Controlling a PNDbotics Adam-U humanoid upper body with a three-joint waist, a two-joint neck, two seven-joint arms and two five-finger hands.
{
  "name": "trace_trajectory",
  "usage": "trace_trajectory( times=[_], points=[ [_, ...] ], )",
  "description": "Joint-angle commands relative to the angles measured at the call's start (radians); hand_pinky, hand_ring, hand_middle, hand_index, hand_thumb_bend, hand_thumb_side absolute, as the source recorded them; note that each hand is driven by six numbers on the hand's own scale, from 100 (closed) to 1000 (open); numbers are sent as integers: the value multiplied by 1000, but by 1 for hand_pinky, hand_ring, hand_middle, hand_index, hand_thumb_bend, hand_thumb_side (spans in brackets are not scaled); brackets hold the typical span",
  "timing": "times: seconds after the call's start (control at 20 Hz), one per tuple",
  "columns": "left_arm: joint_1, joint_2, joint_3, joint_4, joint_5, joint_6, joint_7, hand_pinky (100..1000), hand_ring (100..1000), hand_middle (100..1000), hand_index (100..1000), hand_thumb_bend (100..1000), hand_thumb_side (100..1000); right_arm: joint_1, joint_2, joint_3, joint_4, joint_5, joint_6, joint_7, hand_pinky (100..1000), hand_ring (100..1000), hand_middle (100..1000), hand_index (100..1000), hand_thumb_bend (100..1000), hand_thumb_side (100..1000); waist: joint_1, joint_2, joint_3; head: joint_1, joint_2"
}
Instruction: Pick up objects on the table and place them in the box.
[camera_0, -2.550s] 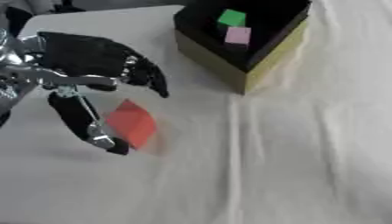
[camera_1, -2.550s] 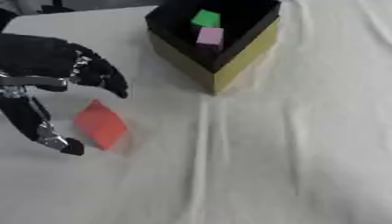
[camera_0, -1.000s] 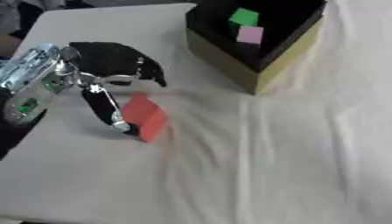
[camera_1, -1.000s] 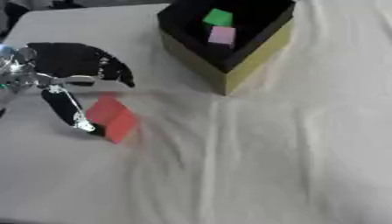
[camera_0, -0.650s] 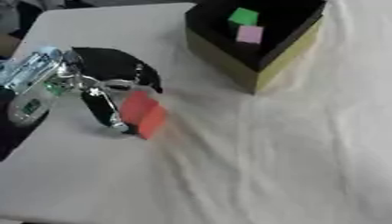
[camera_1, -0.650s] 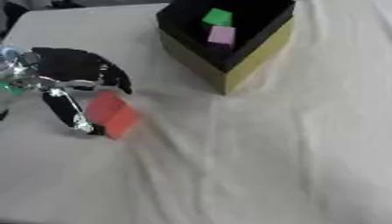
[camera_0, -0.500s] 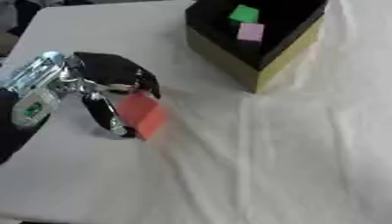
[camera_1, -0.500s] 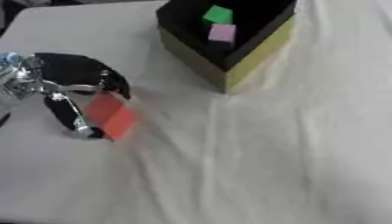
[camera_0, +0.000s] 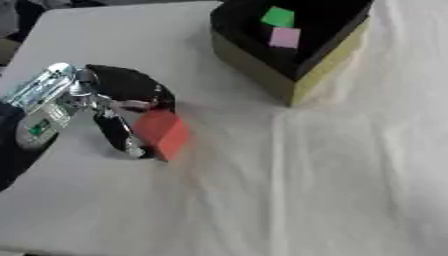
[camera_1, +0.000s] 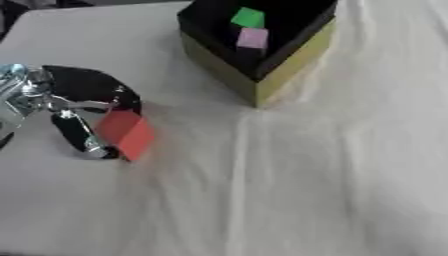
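The red block (camera_0: 161, 133) sits on the table (camera_0: 262, 200) wedged between the left hand (camera_0: 122, 107)'s thumb and its curled fingers (camera_0: 144, 95), so it's pinched (right hand isn't in view), with the box (camera_0: 293, 75) well off to its upper right.

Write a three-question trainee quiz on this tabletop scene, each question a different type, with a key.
1. True or false: the red block already lies inside the box.
2. Which robot hand is at the red block? A) left robot hand B) right robot hand
3. Fill in: the box holds a green block and a ____ block.

Key:
1. False; it is on the white cloth, between the curled fingers and thumb.
2. A
3. pink
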Motion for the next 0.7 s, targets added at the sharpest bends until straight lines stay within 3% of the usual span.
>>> trace_trajectory(
  times=[0.05, 0.45, 0.7],
  points=[
    [-7, 25, 28, -41, 10, 11, 32, 737, 756, 687, 756, 320, 416, -16, -8, -10, 4, 6, -1, 3, 850, 830, 781, 851, 100, 582, -2, -24, 2, -1, -3],
    [-21, 55, 82, -164, 44, 56, 30, 727, 735, 676, 747, 239, 394, -14, -6, -12, 15, 14, -6, 5, 851, 831, 776, 851, 100, 578, 2, -30, 7, -12, -3],
    [-98, 47, 104, -198, 73, 77, 18, 722, 722, 666, 738, 204, 363, -17, -5, -9, 14, 13, -9, 7, 851, 832, 776, 852, 100, 570, 7, -37, 9, -13, 0]
  ],
)
